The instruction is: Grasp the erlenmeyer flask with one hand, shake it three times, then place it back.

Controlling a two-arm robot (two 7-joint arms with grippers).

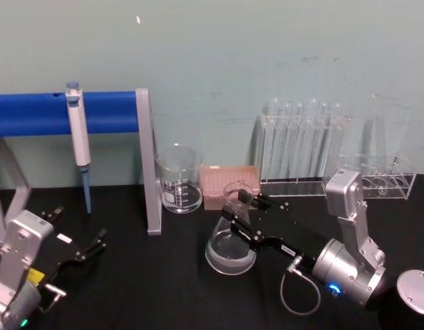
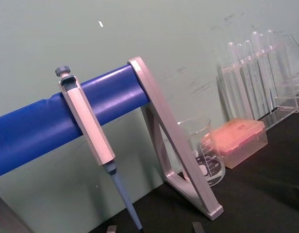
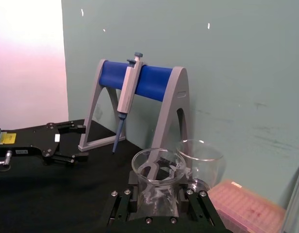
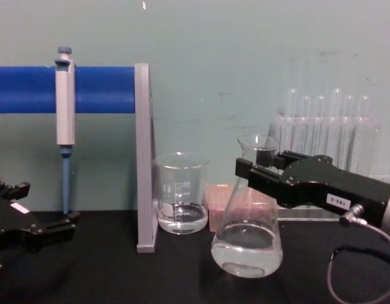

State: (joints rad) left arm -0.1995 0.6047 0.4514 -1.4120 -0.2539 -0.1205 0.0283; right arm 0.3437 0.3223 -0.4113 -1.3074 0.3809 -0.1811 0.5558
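Your right gripper (image 4: pixel 258 163) is clamped on the thin neck of the erlenmeyer flask (image 4: pixel 247 244), just in front of the glass beaker (image 4: pixel 181 193) and a bit to its right. Holding the neck probably leaves the wide, watery bottom free to swing. Your left gripper (image 1: pixel 80 227) rests far left of the beaker, fingers apart.

On the black table (image 1: pixel 164 282), a pipette (image 1: pixel 77 130) hangs from the blue bar (image 1: pixel 33 113) of a grey stand (image 1: pixel 147 165), a glass beaker (image 1: pixel 179 179) with a little clear liquid stands just beside a pink tip box (image 1: pixel 222 180), and test tubes (image 1: pixel 301 134) fill a clear rack (image 1: pixel 294 182).
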